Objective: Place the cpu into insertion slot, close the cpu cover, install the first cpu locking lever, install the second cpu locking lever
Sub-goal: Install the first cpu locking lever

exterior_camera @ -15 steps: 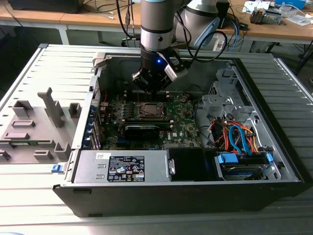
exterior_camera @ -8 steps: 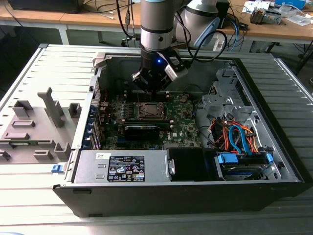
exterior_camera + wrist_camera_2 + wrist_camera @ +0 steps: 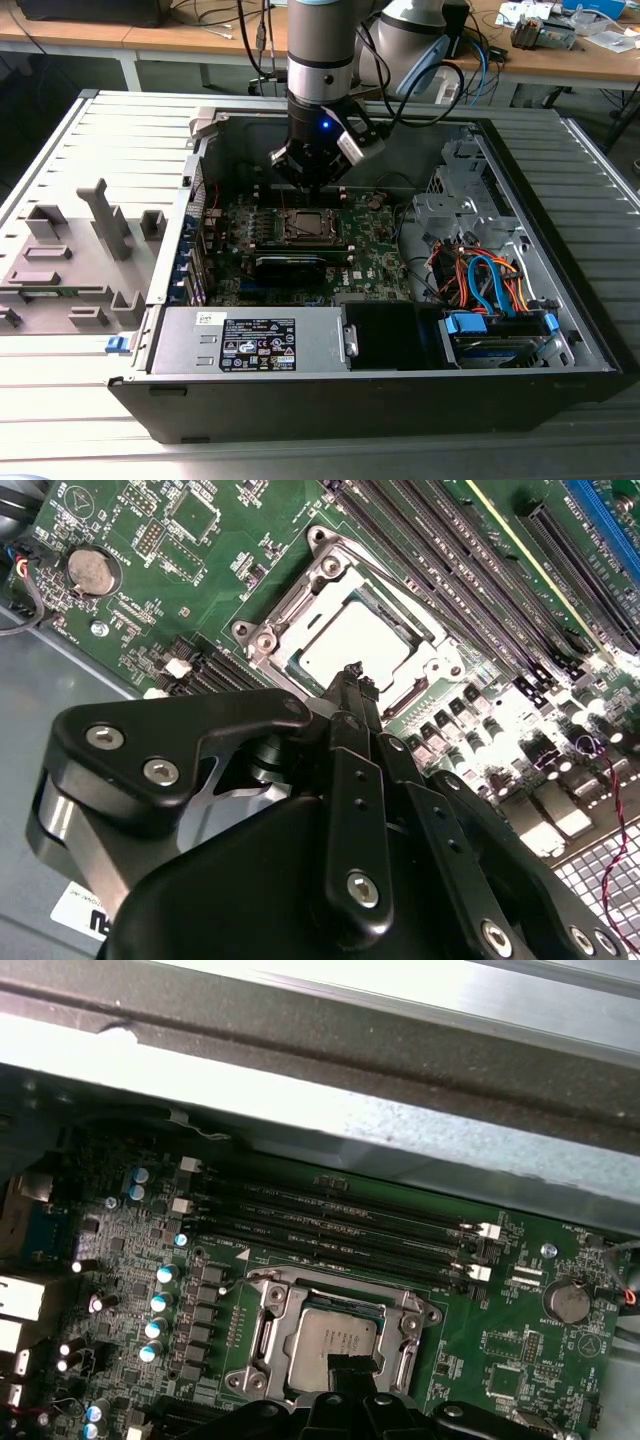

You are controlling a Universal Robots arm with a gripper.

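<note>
Black jaws up close, pinched to a narrow, empty tip, pointing straight down from the upright grey arm (image 3: 320, 70). The tip is right at the silver-grey square cpu (image 3: 345, 640), seated in the dark-rimmed insertion slot (image 3: 302, 226), with the thin silver frame cpu cover (image 3: 412, 1335) down around it.

A grey ribbed desk (image 3: 60, 420) carried everything, its slats running across the whole surface. An open computer case (image 3: 400, 395) lay on its side over the middle of the desk and the part toward the exterior view's right, open face up and black wall toward the near edge. Just beside it, toward the desk's edge at the exterior view's left, sat a grey fixture block (image 3: 70, 265) with upright posts and pockets. A small blue clip (image 3: 117, 344) lay by the case's near corner — close against it.
</note>
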